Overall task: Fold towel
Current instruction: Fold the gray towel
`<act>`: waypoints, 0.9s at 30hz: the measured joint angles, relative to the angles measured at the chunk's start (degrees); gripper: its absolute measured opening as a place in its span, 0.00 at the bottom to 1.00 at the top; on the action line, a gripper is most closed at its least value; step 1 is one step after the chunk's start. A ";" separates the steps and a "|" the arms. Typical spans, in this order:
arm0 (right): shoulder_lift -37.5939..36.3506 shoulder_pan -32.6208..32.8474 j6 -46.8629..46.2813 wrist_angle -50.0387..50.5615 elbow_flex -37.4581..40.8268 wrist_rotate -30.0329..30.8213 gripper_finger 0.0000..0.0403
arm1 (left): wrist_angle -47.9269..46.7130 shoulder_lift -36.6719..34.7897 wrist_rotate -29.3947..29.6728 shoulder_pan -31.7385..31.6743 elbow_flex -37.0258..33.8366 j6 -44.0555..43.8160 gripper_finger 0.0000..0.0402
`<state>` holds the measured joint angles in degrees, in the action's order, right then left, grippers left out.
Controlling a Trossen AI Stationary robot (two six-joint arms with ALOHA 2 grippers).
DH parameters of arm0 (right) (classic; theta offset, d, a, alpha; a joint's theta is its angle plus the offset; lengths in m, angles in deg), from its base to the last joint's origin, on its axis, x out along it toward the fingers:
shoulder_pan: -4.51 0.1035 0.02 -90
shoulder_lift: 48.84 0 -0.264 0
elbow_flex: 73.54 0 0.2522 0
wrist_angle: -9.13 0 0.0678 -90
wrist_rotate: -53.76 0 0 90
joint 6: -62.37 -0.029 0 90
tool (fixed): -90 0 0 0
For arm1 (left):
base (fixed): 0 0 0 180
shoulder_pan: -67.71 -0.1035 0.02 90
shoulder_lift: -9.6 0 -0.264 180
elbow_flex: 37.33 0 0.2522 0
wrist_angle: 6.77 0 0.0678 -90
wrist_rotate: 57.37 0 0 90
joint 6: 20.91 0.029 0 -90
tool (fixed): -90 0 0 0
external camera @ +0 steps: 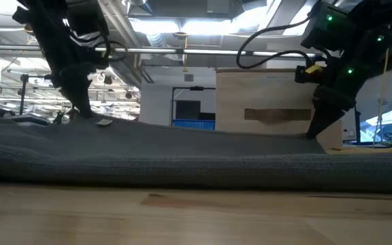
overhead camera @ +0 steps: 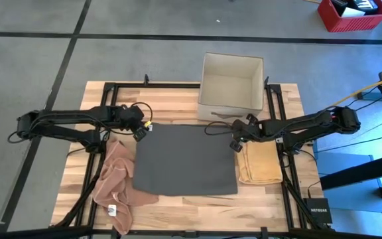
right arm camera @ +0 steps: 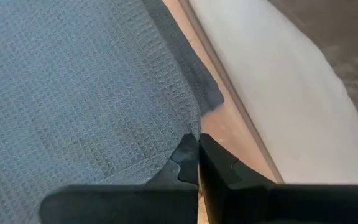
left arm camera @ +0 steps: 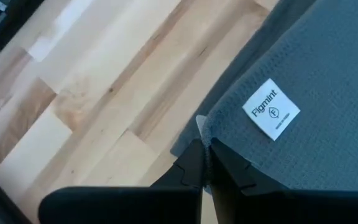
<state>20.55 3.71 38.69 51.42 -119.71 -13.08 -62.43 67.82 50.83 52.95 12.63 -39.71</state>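
Observation:
A dark grey waffle-weave towel [overhead camera: 185, 160] is spread out over the middle of the wooden table [overhead camera: 178, 209]. A white label [left arm camera: 271, 109] is sewn near its far left corner. My left gripper [overhead camera: 142, 132] is at that far left corner, shut on it. My right gripper [overhead camera: 235, 142] is at the far right corner, also shut on the cloth. In the low view the towel [external camera: 182, 155] runs across the picture, with the left gripper [external camera: 86, 112] and the right gripper [external camera: 316, 133] at its far edge. My left gripper pinches the towel's far left corner [left arm camera: 207, 129] between its two fingers, slanting down from the table's left. The corner is raised, with a shadow under it; the whole far edge is held up off the table between my grippers. My right gripper pinches the towel's far right corner [right arm camera: 194, 126] between its two fingers, slanting down from the table's right. The cloth near the corner stands well off the wood; the rest of the towel slopes down toward the near side.
An open cardboard box [overhead camera: 231, 82] stands just beyond the towel's far right corner. A crumpled pink towel [overhead camera: 115, 183] lies left of the grey towel and a folded yellow one [overhead camera: 260, 163] right of it. A black device [overhead camera: 318, 210] sits at the near right.

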 joint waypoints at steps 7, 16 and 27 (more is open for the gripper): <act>1.64 0.03 0.11 -0.69 0.48 0.92 0.01 | 5.20 2.60 0.57 0.06 -3.79 -0.06 0.02; 5.24 0.04 0.17 -3.04 0.55 4.89 0.04 | 5.44 2.62 4.96 0.06 -3.91 -0.60 0.06; 6.05 0.02 0.48 -1.13 -1.85 7.69 0.23 | 3.76 2.62 5.02 0.04 -2.69 -1.07 0.28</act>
<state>26.60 3.74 39.17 50.30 -121.55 -5.39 -58.67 70.44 55.85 52.99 9.94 -40.78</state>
